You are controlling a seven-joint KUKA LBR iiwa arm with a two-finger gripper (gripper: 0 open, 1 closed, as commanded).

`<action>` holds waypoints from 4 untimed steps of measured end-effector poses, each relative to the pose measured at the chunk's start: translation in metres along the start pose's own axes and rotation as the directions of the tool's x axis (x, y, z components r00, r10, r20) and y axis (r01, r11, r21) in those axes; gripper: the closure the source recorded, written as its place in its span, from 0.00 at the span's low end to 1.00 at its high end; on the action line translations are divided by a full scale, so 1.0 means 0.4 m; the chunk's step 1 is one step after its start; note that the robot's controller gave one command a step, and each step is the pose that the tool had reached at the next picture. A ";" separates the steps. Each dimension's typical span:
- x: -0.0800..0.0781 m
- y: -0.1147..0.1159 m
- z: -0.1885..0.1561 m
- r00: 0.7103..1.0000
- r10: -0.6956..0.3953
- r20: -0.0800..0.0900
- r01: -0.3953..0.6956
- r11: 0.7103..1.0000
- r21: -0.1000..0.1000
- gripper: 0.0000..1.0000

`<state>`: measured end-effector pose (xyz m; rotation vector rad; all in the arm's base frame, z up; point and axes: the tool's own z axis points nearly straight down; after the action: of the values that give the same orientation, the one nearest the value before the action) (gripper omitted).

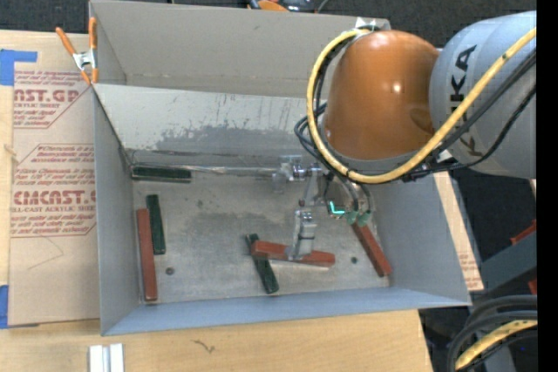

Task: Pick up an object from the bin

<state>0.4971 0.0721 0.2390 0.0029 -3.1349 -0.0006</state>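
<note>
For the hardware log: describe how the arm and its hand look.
The arm is a rounded silver-grey link with black KUKA lettering. A glossy orange dome covers its wrist, looped by yellow and black cables. The hand is slim, bare metal.

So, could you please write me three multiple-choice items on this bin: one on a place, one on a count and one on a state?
1. Where is the pincer?
A. over the back-left corner
B. over the middle red stick, near the front of the bin
C. outside it

2. How many red sticks lie in the bin?
A. one
B. three
C. five

3. How do the middle red stick and the dark green stick by it lie?
A. crossed
B. far apart
C. both upright

Answers:
1. B, the pincer hangs right above that stick.
2. B, with the left red stick and the right red stick that makes three.
3. A, they overlap at the red one's left end.
</note>
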 end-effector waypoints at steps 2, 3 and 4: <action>-0.054 -0.165 0.417 0.965 -0.263 0.007 0.263 0.965 0.004 0.00; -0.053 -0.157 0.417 0.963 -0.268 0.007 0.268 0.963 0.001 1.00; -0.043 -0.184 0.423 0.650 -0.760 0.005 0.760 0.650 0.005 1.00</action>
<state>0.5132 -0.0016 0.0695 1.3180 -2.8530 -0.0013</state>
